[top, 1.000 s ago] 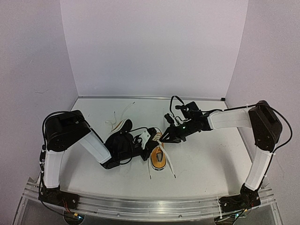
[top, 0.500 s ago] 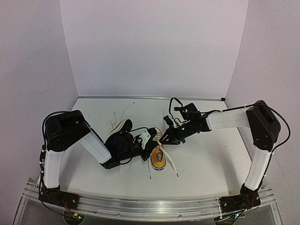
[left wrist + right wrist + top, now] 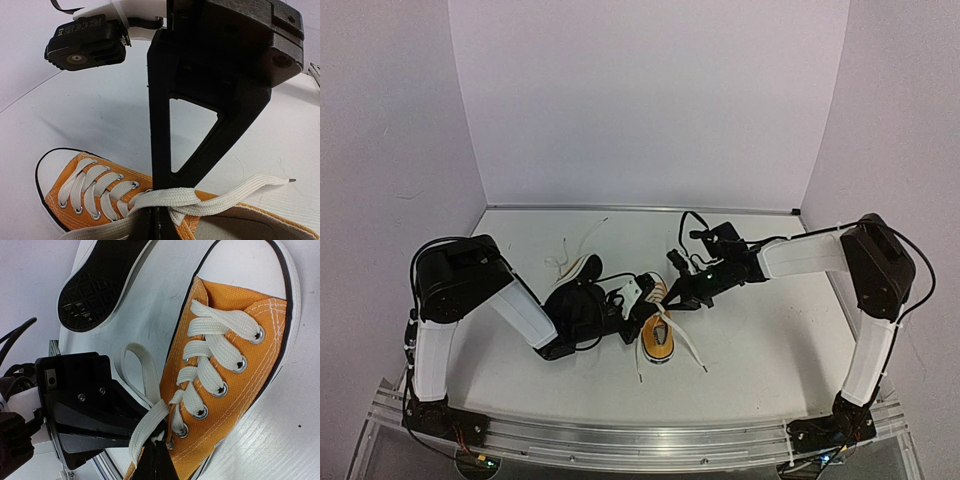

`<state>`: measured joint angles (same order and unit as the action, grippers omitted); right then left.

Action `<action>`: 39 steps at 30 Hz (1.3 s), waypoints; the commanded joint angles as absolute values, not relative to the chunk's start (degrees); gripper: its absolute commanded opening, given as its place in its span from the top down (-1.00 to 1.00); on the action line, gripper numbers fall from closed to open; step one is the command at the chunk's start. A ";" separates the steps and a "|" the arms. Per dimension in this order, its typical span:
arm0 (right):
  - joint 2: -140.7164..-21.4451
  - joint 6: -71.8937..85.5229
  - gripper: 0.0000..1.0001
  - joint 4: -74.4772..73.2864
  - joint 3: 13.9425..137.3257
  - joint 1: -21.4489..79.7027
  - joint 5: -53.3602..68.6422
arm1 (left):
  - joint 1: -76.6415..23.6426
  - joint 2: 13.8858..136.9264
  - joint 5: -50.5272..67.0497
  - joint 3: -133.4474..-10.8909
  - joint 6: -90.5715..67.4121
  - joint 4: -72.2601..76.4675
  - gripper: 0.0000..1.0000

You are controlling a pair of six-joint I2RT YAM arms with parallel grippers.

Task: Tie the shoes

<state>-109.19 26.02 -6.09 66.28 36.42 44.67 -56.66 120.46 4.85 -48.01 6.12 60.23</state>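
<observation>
- Overhead view: bright, even, diffuse light; the lilac-tinted walls look flat, and only faint, soft shadows lie on the white counter [image 3: 760, 340] under the arms
- Left wrist view: the left pincer [image 3: 156, 222] is a dark, slightly soft mass close to the lens; the counter behind has a pale sheen
- Right wrist view: the orange shoe [image 3: 240, 390] and white lace [image 3: 150, 425] are crisp; the right pincer [image 3: 157, 462] at the bottom edge is black and blurred

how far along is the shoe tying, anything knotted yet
Early. Done: the orange sneaker is laced through its eyelets, but no knot or bow shows. In hand: the left end effector and the right end effector are each shut on its white lace, with one loop formed beside them. Left: knotting this one, then the second sneaker, its black sole showing.
</observation>
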 commanded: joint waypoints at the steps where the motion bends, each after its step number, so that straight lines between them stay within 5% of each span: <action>1: -108.58 25.39 1.00 -5.26 67.40 36.83 43.77 | -56.61 119.71 5.71 -49.82 7.35 58.82 0.93; 9: -106.04 25.09 1.00 -5.00 66.79 36.83 40.26 | -56.61 112.17 5.07 -48.21 9.49 51.14 0.49; 22: -104.88 25.81 1.00 -3.85 65.91 36.83 38.46 | -56.56 103.07 6.82 -47.59 9.94 36.04 0.38; 39: -103.38 25.71 1.00 -3.84 64.45 36.83 38.14 | -48.77 104.30 18.05 -52.99 -10.05 32.56 0.04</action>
